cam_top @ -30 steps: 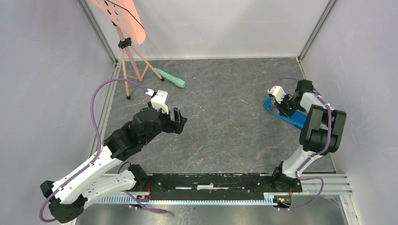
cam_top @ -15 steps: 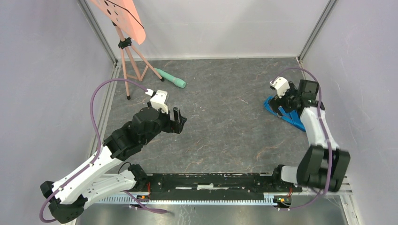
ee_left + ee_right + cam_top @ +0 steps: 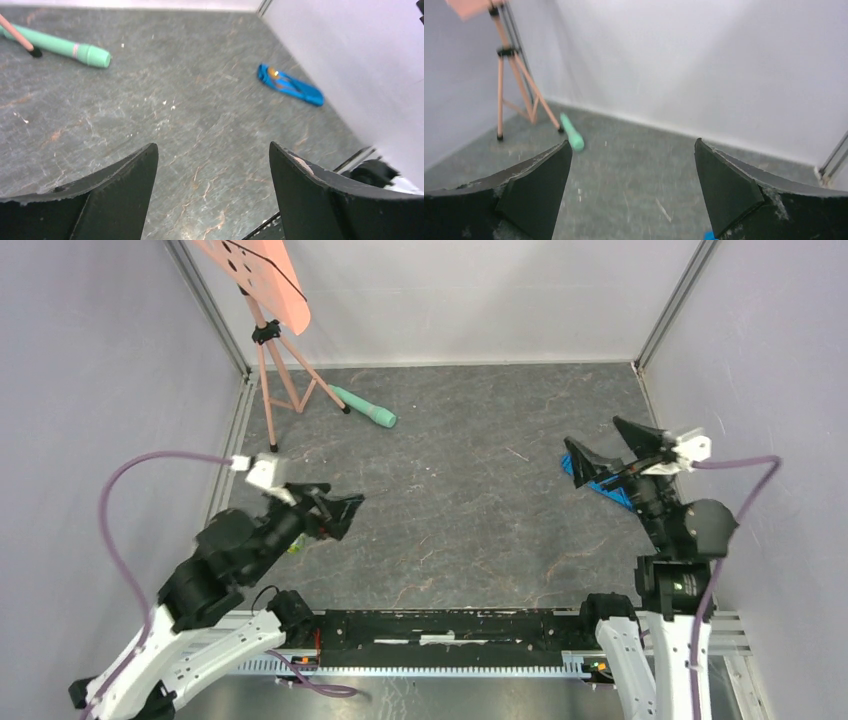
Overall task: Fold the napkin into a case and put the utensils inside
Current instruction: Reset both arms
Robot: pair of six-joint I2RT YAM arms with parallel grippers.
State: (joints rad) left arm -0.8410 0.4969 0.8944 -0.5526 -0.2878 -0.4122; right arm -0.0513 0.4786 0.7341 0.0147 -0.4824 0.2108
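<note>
1. Right gripper (image 3: 612,448) hangs with its jaws spread wide and nothing between them. The left gripper (image 3: 338,512) likewise gapes empty on its own side.
2. Just below the right gripper lies the case (image 3: 290,86), a narrow blue packet at the right side of the table (image 3: 470,490), well apart from the left gripper.
3. A copper-gold glint of the utensils (image 3: 272,73) shows at one end of the packet. Folding and loading therefore look done, and little seems left beyond drawing the arms clear.
</note>
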